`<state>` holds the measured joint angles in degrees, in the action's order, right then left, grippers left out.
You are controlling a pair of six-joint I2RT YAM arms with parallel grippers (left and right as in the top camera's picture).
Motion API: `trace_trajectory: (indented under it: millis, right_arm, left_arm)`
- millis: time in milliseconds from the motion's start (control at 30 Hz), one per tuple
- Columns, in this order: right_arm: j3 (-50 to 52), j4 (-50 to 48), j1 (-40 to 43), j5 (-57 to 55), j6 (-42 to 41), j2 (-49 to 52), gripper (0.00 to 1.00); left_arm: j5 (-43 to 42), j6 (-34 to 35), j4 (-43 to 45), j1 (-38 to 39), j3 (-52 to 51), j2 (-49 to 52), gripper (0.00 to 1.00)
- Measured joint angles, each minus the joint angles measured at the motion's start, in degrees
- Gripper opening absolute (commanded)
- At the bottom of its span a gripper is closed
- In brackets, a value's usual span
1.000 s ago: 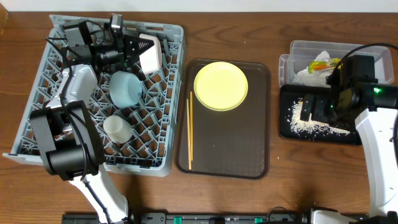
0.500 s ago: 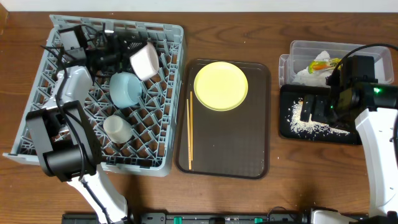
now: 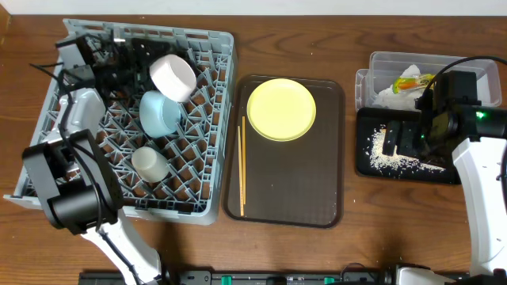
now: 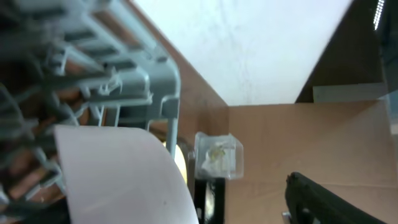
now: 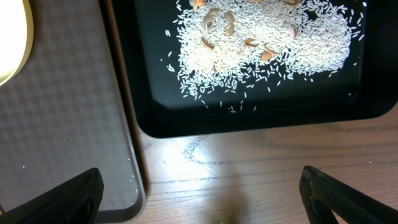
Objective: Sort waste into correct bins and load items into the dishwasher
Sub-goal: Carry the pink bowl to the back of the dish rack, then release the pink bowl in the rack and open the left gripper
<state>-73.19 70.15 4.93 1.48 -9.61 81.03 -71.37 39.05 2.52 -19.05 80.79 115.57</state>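
Note:
The grey dishwasher rack [image 3: 207,170] holds a white bowl [image 3: 172,77] on its side, a light blue bowl [image 3: 161,112] and a small white cup [image 3: 149,162]. My left gripper [image 3: 129,62] is open just left of the white bowl; in the left wrist view the bowl [image 4: 118,177] fills the lower left and one dark finger [image 4: 326,200] stands well clear of it. A yellow plate [image 3: 281,108] and chopsticks [image 3: 242,166] lie on the brown tray. The clear tub [image 3: 455,62] holds wrapper [image 3: 412,81] and tissue [image 3: 388,96]. My right gripper [image 3: 402,139], open, hangs over the black tray [image 3: 444,172] with rice [image 5: 267,37].
The brown serving tray [image 3: 317,190] lies between the rack and the bins. In the right wrist view its corner [image 5: 62,130] sits close to the black tray's rim [image 5: 249,121], with bare wood below. The left arm's body crosses the rack's left side.
The left gripper has opened and drawn back to the left, leaving the white bowl in the rack, now rolled onto its side. The right arm has not moved.

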Motion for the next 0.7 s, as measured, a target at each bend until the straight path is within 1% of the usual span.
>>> trace_trajectory:
  millis: [167,267,367,500,600,700]
  right_arm:
    - [0.0,0.0,0.0,0.0,0.0,0.0,0.98]
    - [0.0,0.0,0.0,0.0,0.0,0.0,0.98]
    - [0.0,0.1,0.0,0.0,0.0,0.0,0.98]
    - [0.0,0.2,0.0,0.0,0.0,0.0,0.98]
    - [0.0,0.3,0.0,0.0,0.0,0.0,0.98]
    - [0.0,0.3,0.0,0.0,0.0,0.0,0.99]
  left_arm:
    - [1.1,-0.1,0.9,-0.3,0.0,-4.2,0.88]
    - [1.3,-0.1,0.0,-0.3,0.0,-6.4,0.89]
    - [1.6,-1.9,-5.1,0.1,0.1,-7.1,0.90]
    - [4.4,-7.1,-14.2,1.5,0.0,-7.0,0.91]
    - [6.3,-10.5,-16.5,2.5,0.0,-7.0,0.91]
    - [7.4,-12.4,-17.2,2.9,0.0,-7.0,0.91]
